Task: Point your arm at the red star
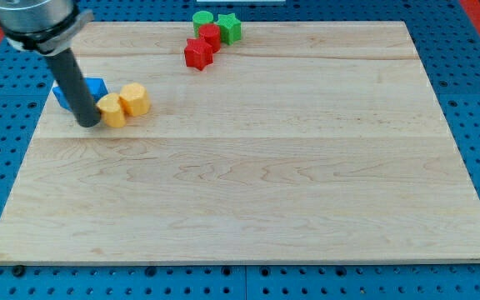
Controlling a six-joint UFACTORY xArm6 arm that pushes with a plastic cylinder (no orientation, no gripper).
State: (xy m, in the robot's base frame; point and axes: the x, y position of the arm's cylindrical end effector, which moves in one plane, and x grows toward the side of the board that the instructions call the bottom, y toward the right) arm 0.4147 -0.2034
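Observation:
The red star lies near the view's top, left of centre, on the wooden board. A second red block touches it at its upper right. My tip rests on the board at the view's left, far from the red star. It touches the left side of a yellow block, with a second yellow block just right of that. Blue blocks sit behind the rod, partly hidden by it.
A green round block and a green star sit by the red blocks at the board's top edge. A blue pegboard surrounds the board.

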